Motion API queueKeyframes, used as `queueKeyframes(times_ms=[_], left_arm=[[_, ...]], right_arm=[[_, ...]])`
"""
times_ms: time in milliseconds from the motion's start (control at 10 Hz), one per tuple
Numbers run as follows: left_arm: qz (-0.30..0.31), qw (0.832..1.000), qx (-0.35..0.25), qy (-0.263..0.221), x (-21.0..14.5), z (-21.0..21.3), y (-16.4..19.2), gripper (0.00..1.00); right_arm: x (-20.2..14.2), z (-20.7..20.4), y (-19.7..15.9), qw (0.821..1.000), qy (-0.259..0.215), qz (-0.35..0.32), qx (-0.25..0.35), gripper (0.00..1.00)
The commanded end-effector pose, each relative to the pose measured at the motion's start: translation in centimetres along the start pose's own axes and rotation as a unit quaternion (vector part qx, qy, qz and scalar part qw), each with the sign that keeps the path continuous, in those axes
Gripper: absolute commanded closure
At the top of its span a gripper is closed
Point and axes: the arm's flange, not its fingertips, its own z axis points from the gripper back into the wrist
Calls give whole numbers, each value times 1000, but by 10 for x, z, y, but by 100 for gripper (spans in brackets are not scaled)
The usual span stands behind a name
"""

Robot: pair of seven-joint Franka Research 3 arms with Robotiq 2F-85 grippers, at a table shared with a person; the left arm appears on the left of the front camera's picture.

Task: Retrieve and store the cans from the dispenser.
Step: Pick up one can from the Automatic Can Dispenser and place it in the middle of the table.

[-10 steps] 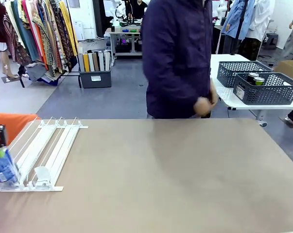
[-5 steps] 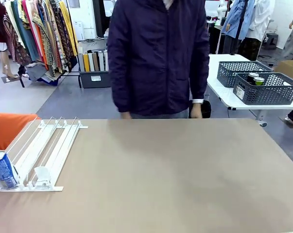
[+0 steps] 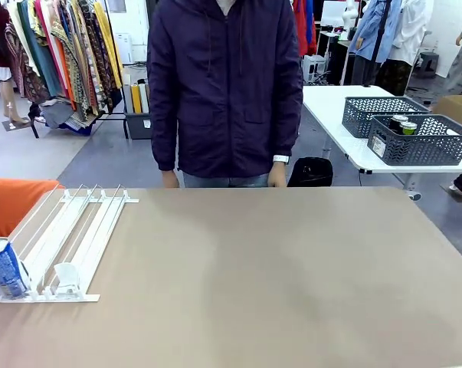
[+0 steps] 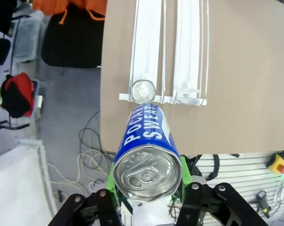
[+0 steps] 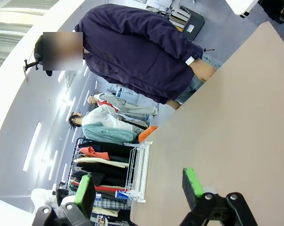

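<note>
Left gripper (image 4: 146, 188) clamps a blue can (image 4: 146, 141) near its lid end, clear of the bench (image 4: 245, 70). Second can (image 3: 4, 267) stands at the dispenser (image 3: 77, 238) front. Likely thin-walled and slick: grip mid-body, lightly. Right gripper (image 5: 138, 188) gapes wide.

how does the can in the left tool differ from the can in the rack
Grip: the held blue slim metal can is clamped in the left tool; the racked blue slim metal can stands free. Place: the held can hangs above the white plastic rail rack, the racked can sits in its outer lane. Both are blue with silver tops.
</note>
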Motion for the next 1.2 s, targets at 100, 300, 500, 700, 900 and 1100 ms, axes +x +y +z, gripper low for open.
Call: queueKeyframes(times_ms=[100,300,500,700,900,1100], left_arm=[[-2,1000,6,-9,-8,6,-2,100],[-11,999,-17,-29,10,-4,-25,100],[-81,996,-19,-42,54,-20,-110,100],[-204,978,-26,-32,88,-45,-229,100],[-303,952,-37,-1,89,-78,-326,100],[-329,943,-43,-6,75,-118,-402,100]], right_arm=[[3,0,4,1000,-6,-5,6,0],[3,0,4,1000,-6,-5,6,0],[3,0,4,1000,-6,-5,6,0],[3,0,4,1000,-6,-5,6,0],[3,0,4,1000,-6,-5,6,0],[3,0,4,1000,-6,-5,6,0]])
